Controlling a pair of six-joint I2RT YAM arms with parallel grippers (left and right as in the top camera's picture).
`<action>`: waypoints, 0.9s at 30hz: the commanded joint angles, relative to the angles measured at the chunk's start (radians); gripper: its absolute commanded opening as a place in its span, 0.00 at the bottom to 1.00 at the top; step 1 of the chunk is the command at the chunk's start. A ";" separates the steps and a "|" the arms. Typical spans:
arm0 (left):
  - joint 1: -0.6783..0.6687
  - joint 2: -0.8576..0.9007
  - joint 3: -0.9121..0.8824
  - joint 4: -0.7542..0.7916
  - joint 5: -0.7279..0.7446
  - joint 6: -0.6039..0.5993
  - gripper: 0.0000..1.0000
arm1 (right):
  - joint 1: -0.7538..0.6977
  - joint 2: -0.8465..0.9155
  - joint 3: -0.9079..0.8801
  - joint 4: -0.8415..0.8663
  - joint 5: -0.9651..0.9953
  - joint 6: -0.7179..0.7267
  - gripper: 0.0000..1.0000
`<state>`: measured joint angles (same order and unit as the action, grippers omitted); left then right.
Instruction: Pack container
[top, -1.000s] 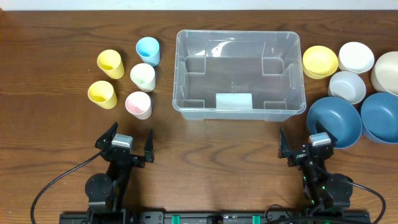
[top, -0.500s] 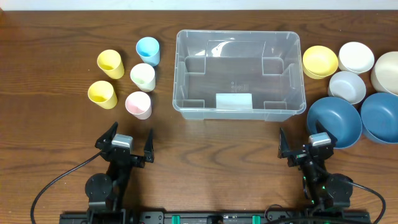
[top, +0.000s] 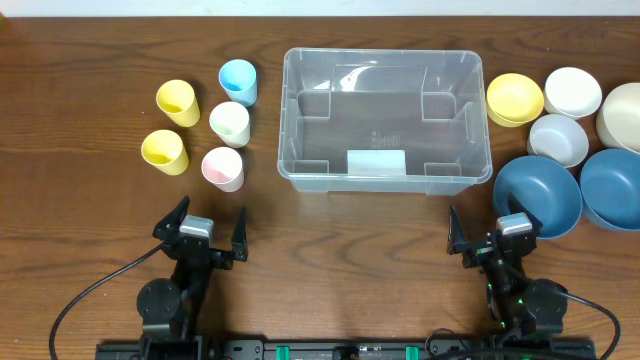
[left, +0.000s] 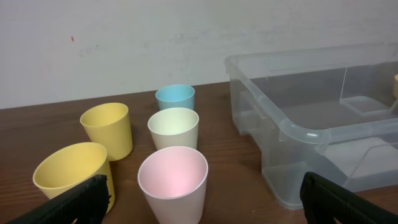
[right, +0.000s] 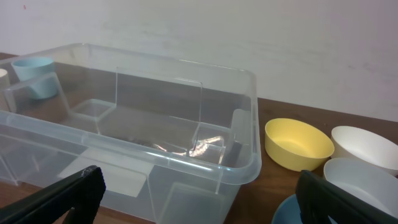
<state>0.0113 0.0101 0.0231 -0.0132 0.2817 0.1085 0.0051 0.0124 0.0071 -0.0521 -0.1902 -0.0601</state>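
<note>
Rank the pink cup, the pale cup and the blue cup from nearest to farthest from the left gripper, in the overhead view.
From the left gripper:
1. Pink cup, just ahead.
2. Pale cup, behind it.
3. Blue cup, farthest back.

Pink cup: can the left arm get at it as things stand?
Probably yes. The pink cup stands upright just ahead of the open left gripper, nothing between them. The nearer yellow cup stands apart to its left, the container to its right, so a grasp should fit.
</note>
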 joint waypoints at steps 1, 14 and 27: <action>0.005 -0.006 -0.019 -0.033 0.006 -0.001 0.98 | 0.009 -0.006 -0.002 -0.004 0.006 -0.008 0.99; 0.005 -0.006 -0.019 -0.033 0.006 -0.001 0.98 | 0.009 -0.006 -0.002 -0.004 0.006 -0.009 0.99; 0.005 -0.006 -0.019 -0.033 0.006 -0.001 0.98 | 0.008 -0.006 -0.002 0.024 0.029 -0.008 0.99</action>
<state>0.0113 0.0101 0.0231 -0.0132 0.2817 0.1085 0.0051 0.0124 0.0071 -0.0448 -0.1677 -0.0601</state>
